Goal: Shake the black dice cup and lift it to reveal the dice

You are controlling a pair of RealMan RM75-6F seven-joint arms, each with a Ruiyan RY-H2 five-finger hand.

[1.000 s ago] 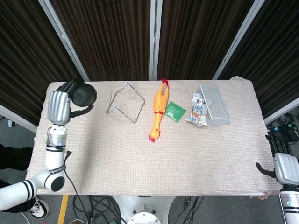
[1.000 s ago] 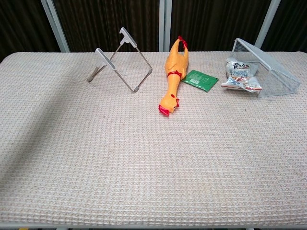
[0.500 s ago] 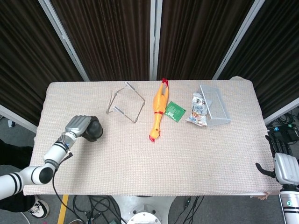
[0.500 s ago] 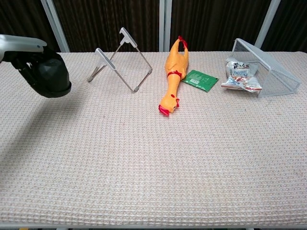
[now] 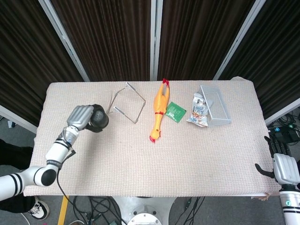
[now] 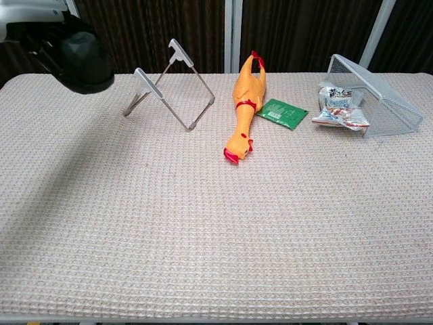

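Observation:
My left hand (image 5: 80, 117) grips the black dice cup (image 5: 99, 118) and holds it in the air over the left part of the table. In the chest view the black dice cup (image 6: 84, 56) hangs at the top left, well above the cloth, with my left hand (image 6: 30, 20) mostly cut off by the frame edge. No dice show in either view. My right hand (image 5: 286, 168) rests off the table's right front corner, holding nothing; how its fingers lie is unclear.
A wire stand (image 5: 125, 104) is just right of the cup. A yellow rubber chicken (image 5: 159, 109), a green packet (image 5: 176, 112), a snack bag (image 5: 199, 110) and a tipped mesh basket (image 5: 215, 105) lie along the back of the table (image 5: 187, 159).
The left hand swung the cup down from the far left corner, then raised it again and shifted it slightly right toward the wire stand. The right hand stayed put.

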